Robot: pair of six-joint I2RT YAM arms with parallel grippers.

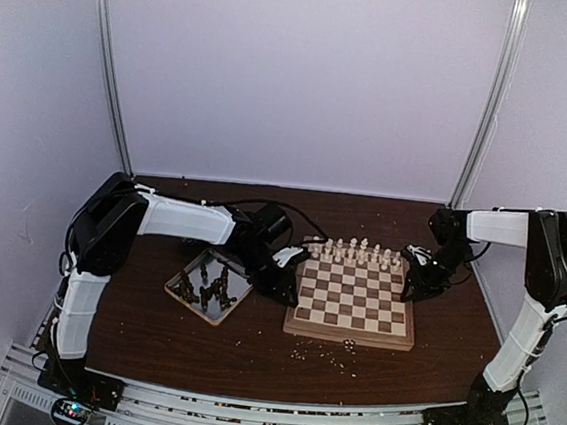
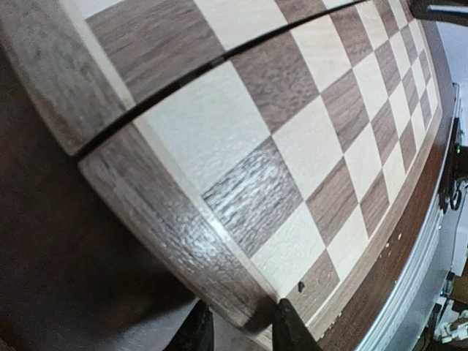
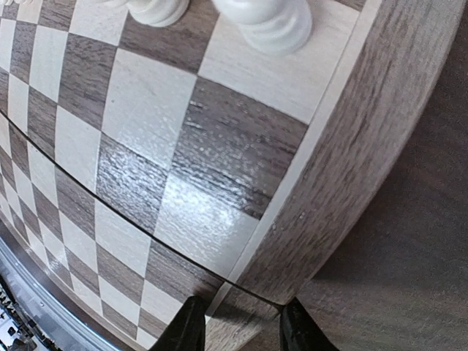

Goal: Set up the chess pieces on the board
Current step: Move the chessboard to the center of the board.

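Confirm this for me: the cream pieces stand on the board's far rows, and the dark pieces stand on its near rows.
Wrong on the dark pieces: they sit in the silver tray left of the board, and the near rows are bare, as the top external view shows. The cream pieces do stand on the far rows.

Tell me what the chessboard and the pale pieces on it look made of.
The board: wood, going by the grain in the rim and the squares; the sheen suggests a varnish. The pale pieces: smooth, glossy cream, turned in rings; plastic or lacquered wood, the look leaves it open.
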